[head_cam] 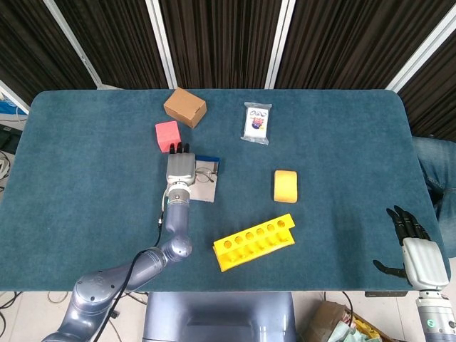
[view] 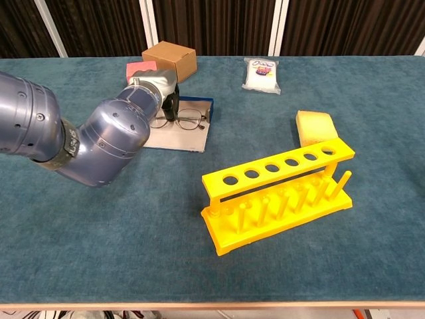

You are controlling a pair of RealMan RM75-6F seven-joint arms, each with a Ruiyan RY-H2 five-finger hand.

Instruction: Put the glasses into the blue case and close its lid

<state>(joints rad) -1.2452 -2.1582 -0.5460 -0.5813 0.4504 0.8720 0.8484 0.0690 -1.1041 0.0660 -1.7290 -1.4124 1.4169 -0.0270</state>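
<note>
Nearest the robot stands the bright yellow plastic test-tube rack (view: 279, 193), every hole in it empty, well apart from the work. The right hand (head_cam: 417, 249) idles off the near right table edge, fingers spread, holding nothing. Further in, the left hand (head_cam: 179, 168) sits over the thin wire-framed round glasses (view: 188, 120), dark fingers (view: 171, 105) curled down at the left lens; whether they are clamped on the frame or only touching it, I cannot tell. The glasses rest on the open blue case (view: 199, 104), across its pale grey inner panel (view: 176, 137), with the blue wall just behind, so they look already inside or very nearly so. The good play now, I reckon, is to seat the frame flat and clear of the hinge line, then draw the fingers out before swinging the lid. Off to the right lies a yellow sponge block (view: 314, 125). At the back sit a pink foam cube (head_cam: 167, 135), a closed brown cardboard box (head_cam: 184, 107) and a sealed white packet (head_cam: 256, 122).
</note>
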